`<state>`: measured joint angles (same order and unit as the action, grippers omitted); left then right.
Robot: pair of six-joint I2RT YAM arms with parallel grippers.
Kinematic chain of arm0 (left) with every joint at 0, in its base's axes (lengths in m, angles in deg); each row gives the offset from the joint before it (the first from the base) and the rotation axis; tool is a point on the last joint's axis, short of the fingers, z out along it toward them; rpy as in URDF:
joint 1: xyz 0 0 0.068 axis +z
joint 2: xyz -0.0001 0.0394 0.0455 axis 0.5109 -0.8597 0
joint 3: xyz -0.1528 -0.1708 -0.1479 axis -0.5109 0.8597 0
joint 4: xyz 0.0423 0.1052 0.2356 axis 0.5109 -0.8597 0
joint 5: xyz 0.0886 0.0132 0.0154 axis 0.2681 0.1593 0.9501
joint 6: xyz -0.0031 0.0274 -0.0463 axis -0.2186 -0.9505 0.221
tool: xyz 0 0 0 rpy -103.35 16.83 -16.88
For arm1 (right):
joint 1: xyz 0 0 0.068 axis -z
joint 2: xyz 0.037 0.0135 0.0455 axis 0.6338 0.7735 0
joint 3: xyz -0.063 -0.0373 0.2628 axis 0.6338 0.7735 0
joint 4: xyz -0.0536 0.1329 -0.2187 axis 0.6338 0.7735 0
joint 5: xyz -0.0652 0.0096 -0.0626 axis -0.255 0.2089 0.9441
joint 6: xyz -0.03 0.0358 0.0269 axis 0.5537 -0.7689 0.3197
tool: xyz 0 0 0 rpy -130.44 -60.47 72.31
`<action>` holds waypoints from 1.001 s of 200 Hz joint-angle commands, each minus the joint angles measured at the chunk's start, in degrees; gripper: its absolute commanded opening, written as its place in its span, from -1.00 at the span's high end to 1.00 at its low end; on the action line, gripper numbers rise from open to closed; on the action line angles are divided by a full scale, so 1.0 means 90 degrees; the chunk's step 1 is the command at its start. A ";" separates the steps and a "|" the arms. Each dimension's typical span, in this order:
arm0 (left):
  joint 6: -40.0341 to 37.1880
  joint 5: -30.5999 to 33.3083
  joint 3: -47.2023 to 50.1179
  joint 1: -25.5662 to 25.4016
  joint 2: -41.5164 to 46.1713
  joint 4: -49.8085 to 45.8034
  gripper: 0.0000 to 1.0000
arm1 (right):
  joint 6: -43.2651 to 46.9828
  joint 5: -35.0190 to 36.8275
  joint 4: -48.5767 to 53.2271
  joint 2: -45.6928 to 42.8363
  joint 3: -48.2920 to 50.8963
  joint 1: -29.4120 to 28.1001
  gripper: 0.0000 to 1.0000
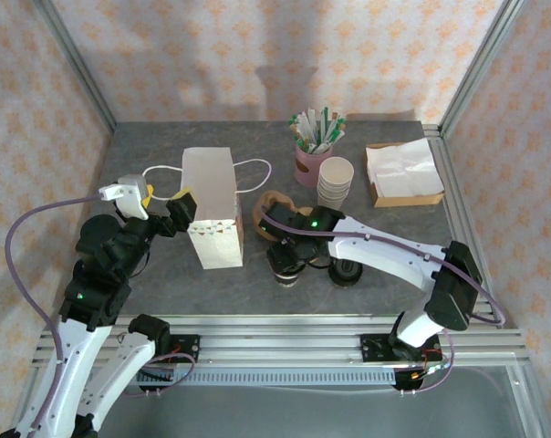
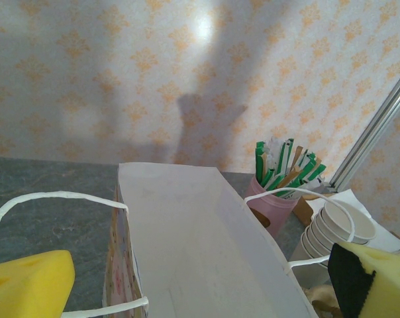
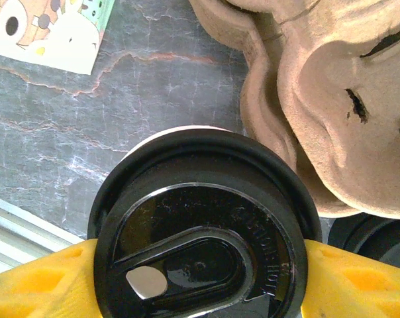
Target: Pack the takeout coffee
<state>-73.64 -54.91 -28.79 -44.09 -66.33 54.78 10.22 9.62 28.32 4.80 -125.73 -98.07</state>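
The right tool (image 1: 288,258) is gripping the coffee (image 1: 287,272) at lower centre of the overhead frame, its yellow pads (image 3: 34,281) pressing on either side of the black lid. Whether the cup is resting on the grey worktop (image 1: 248,288) or hanging just above it cannot be told. The coffee is sitting just right of the white bag (image 1: 212,196), at its near end. A brown pulp carrier (image 1: 274,202) is lying just behind it and a spare lid (image 1: 347,272) just to its right. The left tool (image 2: 203,278) is holding wide open at the bag's near left corner, the bag's open mouth showing between its tips. At upper right, a stack of cups (image 1: 335,181), a pink pot (image 1: 309,164) of sticks and a napkin tray (image 1: 405,195) are standing.
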 commanded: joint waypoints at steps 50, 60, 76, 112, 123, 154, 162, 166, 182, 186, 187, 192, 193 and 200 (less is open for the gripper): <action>0.0030 -0.0078 -0.0068 0.0040 0.0087 -0.0054 -1.00 | -0.0163 -0.0085 -0.0181 0.0096 0.0263 -0.0036 -0.33; 0.0030 -0.0073 -0.0075 0.0035 0.0087 -0.0058 -1.00 | -0.0207 -0.0140 -0.0249 0.0068 0.0302 -0.0035 -0.33; 0.0014 -0.0068 -0.0068 0.0037 0.0087 -0.0058 -1.00 | -0.0251 -0.0131 -0.0287 0.0037 0.0304 -0.0035 -0.33; 0.0021 -0.0066 -0.0068 0.0039 0.0097 -0.0052 -1.00 | -0.0339 0.0022 -0.0252 -0.0085 0.0283 -0.0030 -0.33; 0.0018 -0.0066 -0.0070 0.0040 0.0097 -0.0055 -1.00 | -0.0350 0.0046 -0.0230 -0.0129 0.0267 -0.0036 -0.33; 0.0018 -0.0069 -0.0069 0.0039 0.0107 -0.0058 -1.00 | -0.0391 -0.0067 -0.0308 -0.0177 0.0285 -0.0035 -0.33; 0.0021 -0.0068 -0.0070 0.0040 0.0104 -0.0056 -1.00 | -0.0390 -0.0091 -0.0341 -0.0173 0.0293 -0.0036 -0.33; 0.0021 -0.0073 -0.0068 0.0039 0.0099 -0.0056 -1.00 | -0.0394 -0.0094 -0.0354 -0.0173 0.0303 -0.0036 -0.33; 0.0017 -0.0068 -0.0074 0.0040 0.0097 -0.0060 -1.00 | -0.0413 -0.0128 -0.0411 -0.0178 0.0358 -0.0036 -0.33; 0.0020 -0.0070 -0.0068 0.0040 0.0097 -0.0056 -1.00 | -0.0415 -0.0143 -0.0424 -0.0165 0.0365 -0.0036 -0.33; 0.0020 -0.0068 -0.0067 0.0040 0.0097 -0.0059 -1.00 | -0.0415 -0.0149 -0.0424 -0.0164 0.0368 -0.0036 -0.33; 0.0014 -0.0067 -0.0067 0.0040 0.0095 -0.0052 -1.00 | -0.0414 -0.0156 -0.0425 -0.0164 0.0377 -0.0036 -0.33; 0.0017 -0.0066 -0.0067 0.0040 0.0091 -0.0056 -1.00 | -0.0419 -0.0155 -0.0425 -0.0164 0.0374 -0.0036 -0.33; 0.0016 -0.0066 -0.0065 0.0040 0.0101 -0.0051 -1.00 | -0.0420 -0.0159 -0.0432 -0.0163 0.0379 -0.0035 -0.33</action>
<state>-73.64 -54.93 -28.79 -44.09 -66.31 54.78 7.22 8.53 24.86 4.74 -123.29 -98.07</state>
